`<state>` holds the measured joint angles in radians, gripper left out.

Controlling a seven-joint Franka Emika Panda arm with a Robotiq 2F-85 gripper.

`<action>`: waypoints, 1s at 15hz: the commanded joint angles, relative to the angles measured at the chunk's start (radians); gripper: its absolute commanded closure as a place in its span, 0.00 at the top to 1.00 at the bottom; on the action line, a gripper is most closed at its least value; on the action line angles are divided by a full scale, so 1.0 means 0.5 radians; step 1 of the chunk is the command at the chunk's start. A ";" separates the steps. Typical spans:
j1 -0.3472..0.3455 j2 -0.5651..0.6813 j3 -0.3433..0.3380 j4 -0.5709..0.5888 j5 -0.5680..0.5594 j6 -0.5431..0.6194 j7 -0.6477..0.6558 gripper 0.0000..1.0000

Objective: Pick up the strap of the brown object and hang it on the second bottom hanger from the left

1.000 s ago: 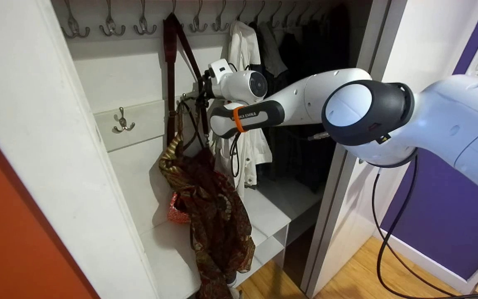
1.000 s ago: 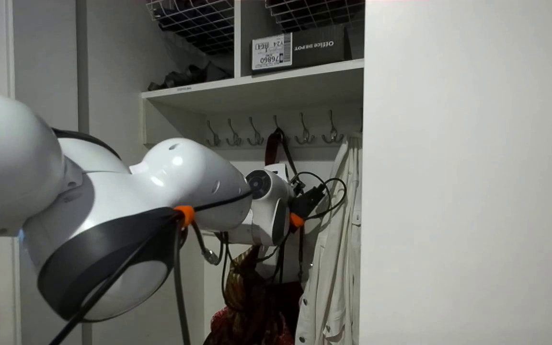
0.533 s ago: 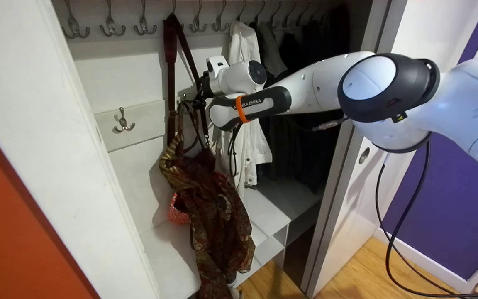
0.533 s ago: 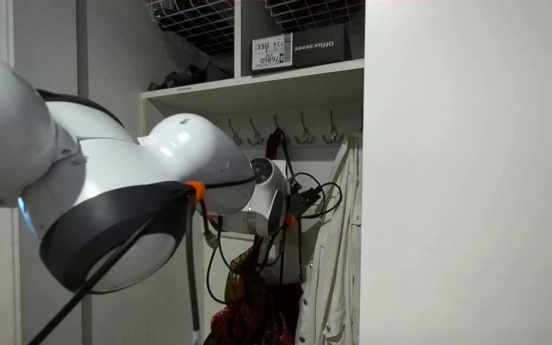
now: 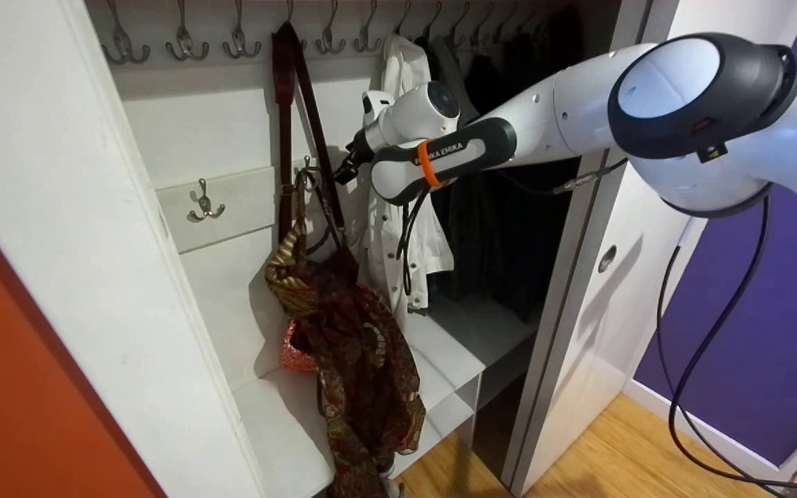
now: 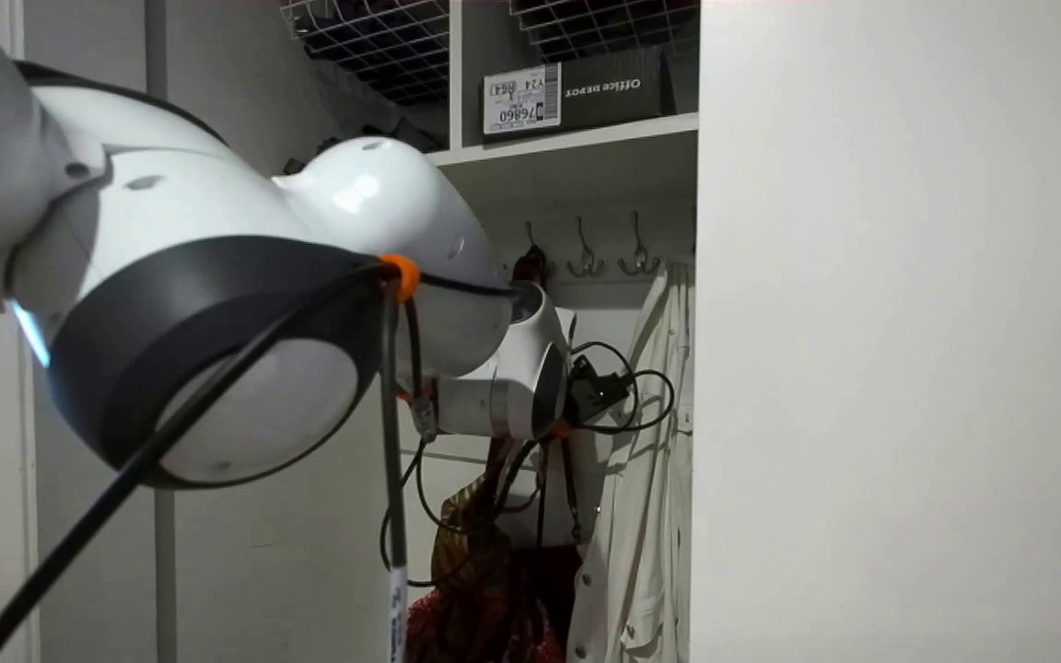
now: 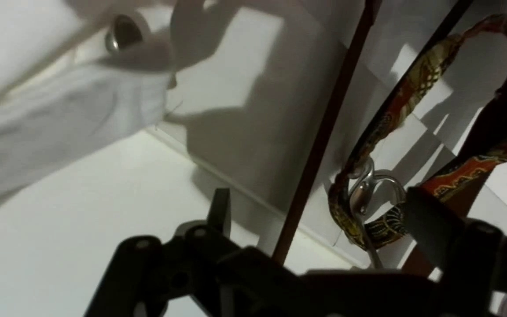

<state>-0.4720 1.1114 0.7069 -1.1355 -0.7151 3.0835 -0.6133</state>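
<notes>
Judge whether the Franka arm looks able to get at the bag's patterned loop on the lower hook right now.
Probably yes: in the wrist view the claw is open and the patterned loop shows largely uncovered on its hook. The long reddish-brown strap crosses between the fingers there, though, and might snag.

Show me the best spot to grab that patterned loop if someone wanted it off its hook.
Probably one side of the loop, just below the hook, coming from the front, since the wall is behind. There it is a narrow band, apart from the metal it wraps higher up. The gripper could straddle that band, avoiding the long strap running alongside.
</notes>
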 commanded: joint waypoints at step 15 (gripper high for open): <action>-0.512 -1.139 0.075 -1.588 0.137 0.189 1.374 1.00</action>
<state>-0.6902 0.6823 0.7457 -1.7700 -0.6783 3.1344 -0.0261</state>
